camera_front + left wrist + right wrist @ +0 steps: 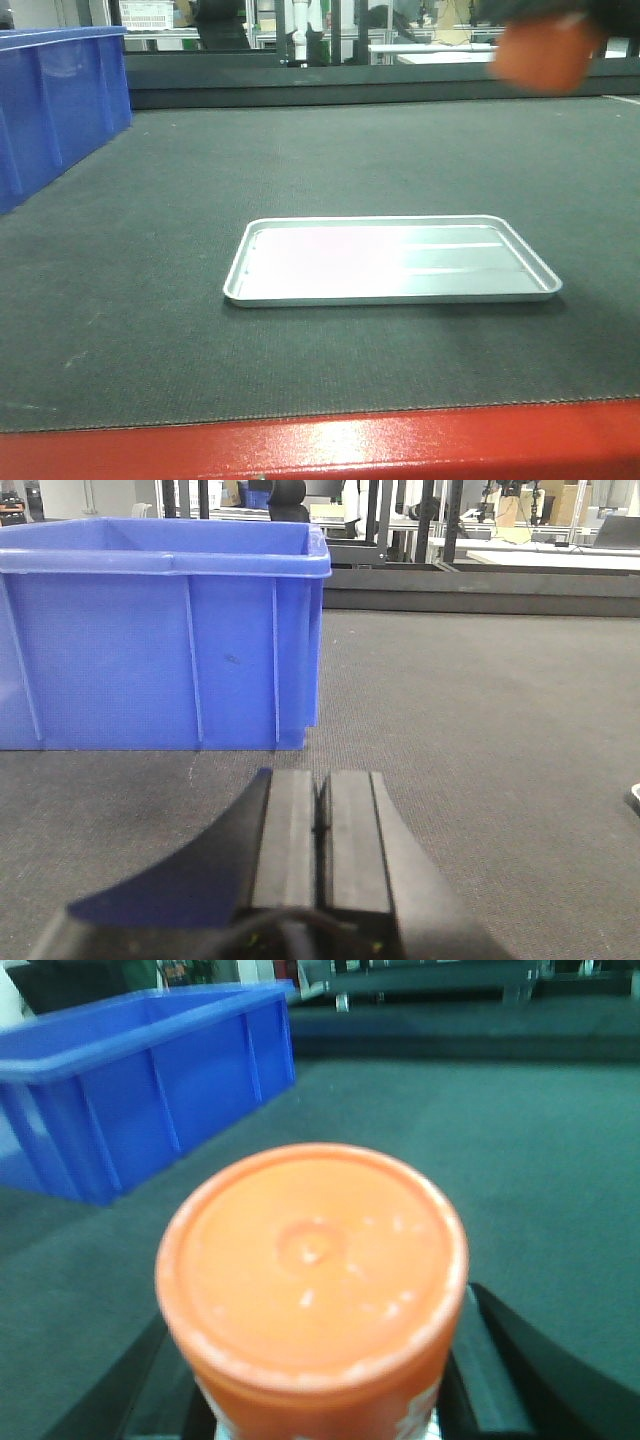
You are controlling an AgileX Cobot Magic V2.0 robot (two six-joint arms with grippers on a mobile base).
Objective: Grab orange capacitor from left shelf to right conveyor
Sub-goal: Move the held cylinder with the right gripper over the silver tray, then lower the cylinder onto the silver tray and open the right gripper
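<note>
My right gripper is shut on the orange capacitor, whose round end fills the right wrist view. In the front view the capacitor shows as a blurred orange shape at the top right, held high above the dark conveyor belt with its red front edge. My left gripper is shut and empty, low over the belt, in front of a blue bin. The left shelf is out of view.
A shallow silver tray lies on the belt in the middle. A blue plastic bin stands at the far left; it also shows in the right wrist view. Frames and benches stand behind the belt.
</note>
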